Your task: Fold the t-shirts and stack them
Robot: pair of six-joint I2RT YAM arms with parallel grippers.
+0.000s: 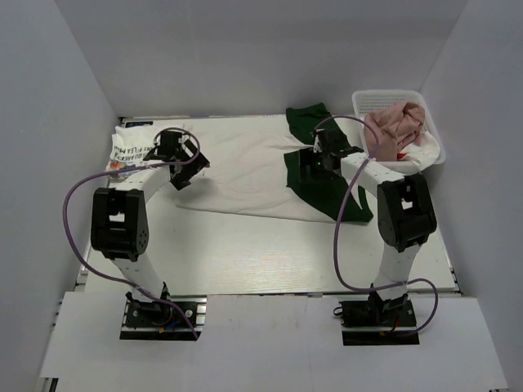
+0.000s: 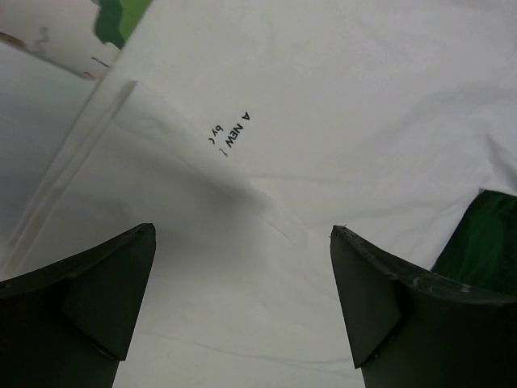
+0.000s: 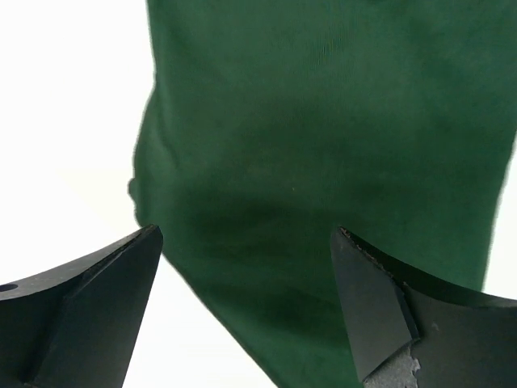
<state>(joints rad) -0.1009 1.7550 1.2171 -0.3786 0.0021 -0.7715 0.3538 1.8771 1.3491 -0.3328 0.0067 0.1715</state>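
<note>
A white t-shirt with dark green sleeves [image 1: 245,167] lies spread flat across the back of the table. Its near green sleeve [image 1: 327,184] and far green sleeve [image 1: 309,121] lie at its right end. My left gripper [image 1: 184,163] is open over the shirt's left hem, the white cloth [image 2: 242,275] below its fingers. My right gripper [image 1: 315,159] is open over the near green sleeve [image 3: 323,162]. A folded white shirt with lettering and cartoon figures [image 1: 135,147] lies at the back left. A dusty pink shirt [image 1: 395,124] fills the basket.
A white plastic lattice basket [image 1: 384,100] stands at the back right, with a bit of red and white cloth under the pink shirt. Grey walls close in the table on three sides. Purple cables loop from both arms.
</note>
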